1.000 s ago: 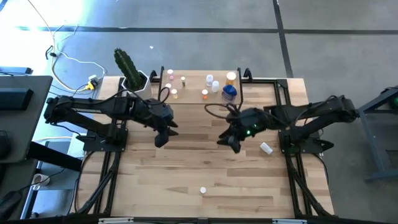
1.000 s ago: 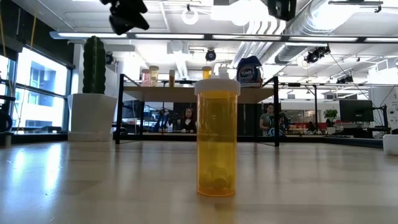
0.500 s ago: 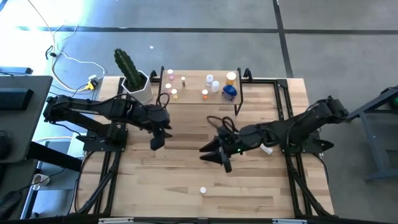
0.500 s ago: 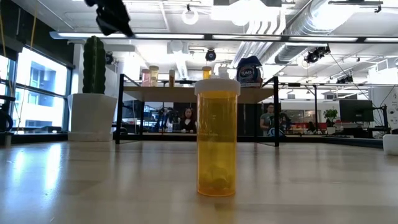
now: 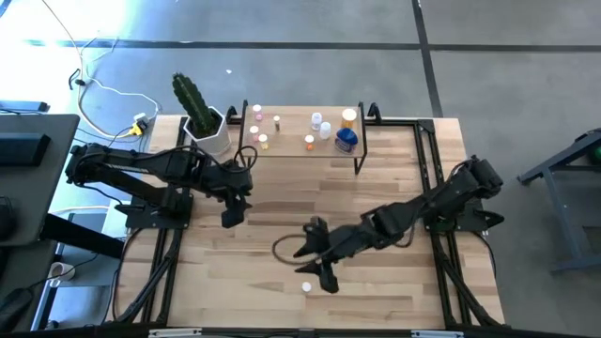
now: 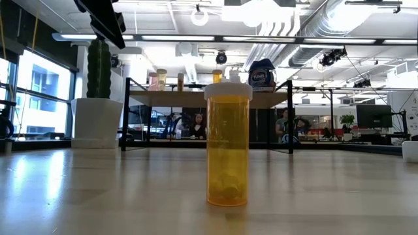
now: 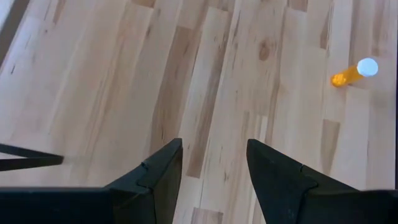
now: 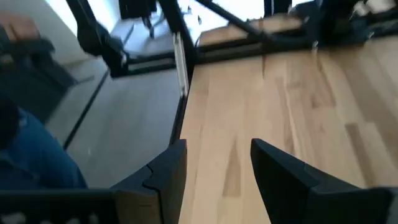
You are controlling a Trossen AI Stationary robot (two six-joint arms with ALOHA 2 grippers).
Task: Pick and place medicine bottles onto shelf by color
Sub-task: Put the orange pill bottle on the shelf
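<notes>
Mostly sorted: bottles [image 5: 324, 127] stood on the shelf [image 5: 291, 148] at 12 o'clock; one orange bottle [image 5: 306, 287] remained at the table's [image 5: 394, 300] 6 o'clock (upright). Right hand [image 5: 317, 266], spread empty, hovered beside it; left hand [image 5: 229, 216] waited open.

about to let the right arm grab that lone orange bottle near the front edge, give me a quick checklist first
1. Target upright: ok. The orange bottle stands on its base with its white cap on.
2. Right gripper open and empty: ok. The right wrist view shows a gap between the fingers and nothing in it.
3. Gripper lined up on the bottle: not ok. From above it sits beside the bottle and not over it, and the right wrist view does not show the bottle.
4. Left gripper out of the way: ok. It hangs open, far back from the bottle.
5. Room on the shelf: ok. Bare board shows between the bottles there.
</notes>
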